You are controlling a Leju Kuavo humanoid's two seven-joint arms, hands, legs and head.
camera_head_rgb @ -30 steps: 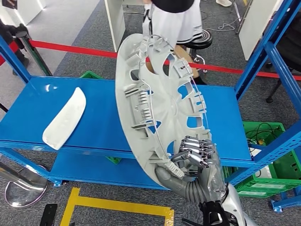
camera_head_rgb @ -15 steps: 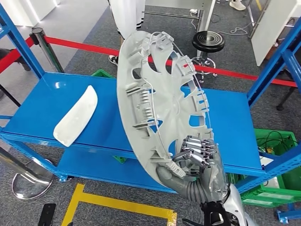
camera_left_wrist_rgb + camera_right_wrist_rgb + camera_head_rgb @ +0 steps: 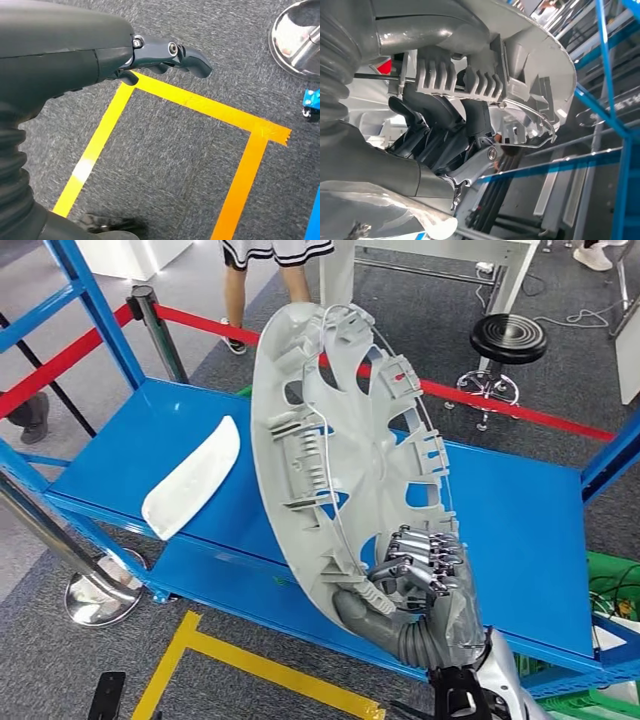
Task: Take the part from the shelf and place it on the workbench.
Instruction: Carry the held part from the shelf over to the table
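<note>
The robot's right hand [image 3: 423,575] grips the lower rim of a big grey wheel cover [image 3: 343,455] — thumb under the edge, fingers [image 3: 419,552] curled over the ribbed inner side. The cover stands nearly upright, tilted a little, its inner face with clips and a thin wire ring turned toward the robot. It is up in the air in front of the blue shelf [image 3: 513,530], touching nothing but the hand. From the wrist camera the dark fingers [image 3: 433,125] are wrapped round the cover's ribbed clips [image 3: 471,80].

On the shelf, out at about nine o'clock from the cover, lies a long white curved panel [image 3: 192,478], only a narrow gap from its edge in view. Behind the shelf a red barrier tape [image 3: 521,410] runs across, with a black stool [image 3: 508,338] at about one o'clock and a person's legs [image 3: 260,285] at about eleven.

The left hand [image 3: 166,52] hangs over grey carpet marked with yellow tape [image 3: 211,107] — fingers loosely stretched, holding nothing.
</note>
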